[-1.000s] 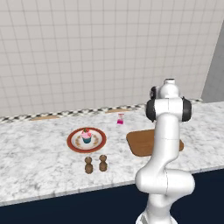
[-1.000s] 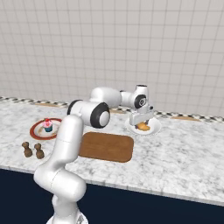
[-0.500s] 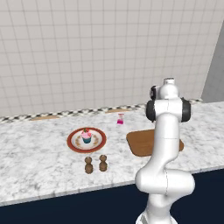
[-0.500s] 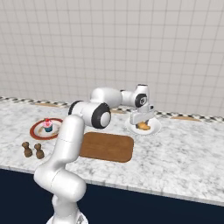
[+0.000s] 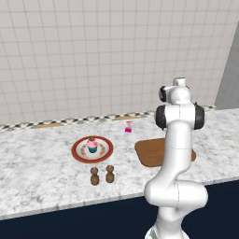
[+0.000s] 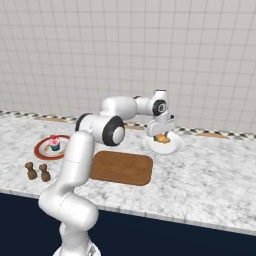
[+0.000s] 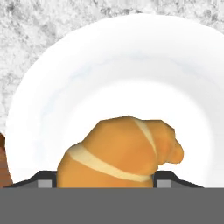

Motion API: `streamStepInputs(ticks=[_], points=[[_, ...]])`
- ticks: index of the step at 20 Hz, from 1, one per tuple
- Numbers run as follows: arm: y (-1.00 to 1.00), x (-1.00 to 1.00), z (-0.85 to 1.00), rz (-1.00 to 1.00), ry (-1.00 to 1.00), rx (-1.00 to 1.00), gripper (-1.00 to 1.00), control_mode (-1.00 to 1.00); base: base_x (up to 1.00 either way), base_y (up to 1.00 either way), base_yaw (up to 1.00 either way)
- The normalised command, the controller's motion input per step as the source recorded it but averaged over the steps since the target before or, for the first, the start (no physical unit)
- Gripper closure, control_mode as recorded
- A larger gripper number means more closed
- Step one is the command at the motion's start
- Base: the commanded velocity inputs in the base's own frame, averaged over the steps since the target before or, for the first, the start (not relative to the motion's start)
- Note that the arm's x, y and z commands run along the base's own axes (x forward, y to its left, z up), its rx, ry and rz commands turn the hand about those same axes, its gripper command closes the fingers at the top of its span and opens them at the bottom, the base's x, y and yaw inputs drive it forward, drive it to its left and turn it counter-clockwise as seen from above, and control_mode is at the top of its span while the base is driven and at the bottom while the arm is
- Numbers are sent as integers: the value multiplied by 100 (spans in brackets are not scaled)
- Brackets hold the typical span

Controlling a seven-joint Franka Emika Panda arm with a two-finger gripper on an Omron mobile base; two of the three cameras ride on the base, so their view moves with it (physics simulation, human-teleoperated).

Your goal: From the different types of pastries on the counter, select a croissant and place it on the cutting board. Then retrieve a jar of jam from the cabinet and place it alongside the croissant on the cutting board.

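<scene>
**Croissant between the fingers just above the white plate**

Where the white plate (image 7: 109, 61) sits toward the back edge of the counter (image 6: 210, 175), the gripper (image 6: 160, 134) stands over it. The croissant (image 7: 120, 151) is held between the two fingertips (image 7: 43, 180), one at each flank. The cutting board (image 6: 122, 167) lies near the counter's front edge.
</scene>
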Motion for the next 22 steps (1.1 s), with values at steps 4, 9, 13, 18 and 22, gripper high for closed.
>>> streamStepInputs(ticks=[4,9,13,18,22], points=[[37,-38,40,0,-5,-5,100,-100,0,0,0],[41,-48,42,0,-10,-6,100,-100,0,0,0],[43,-58,41,0,-17,-9,100,-100,0,0,0],[34,-73,34,0,-20,-4,100,-100,0,0,0],[24,-82,20,0,-17,0,100,-100,0,0,0]])
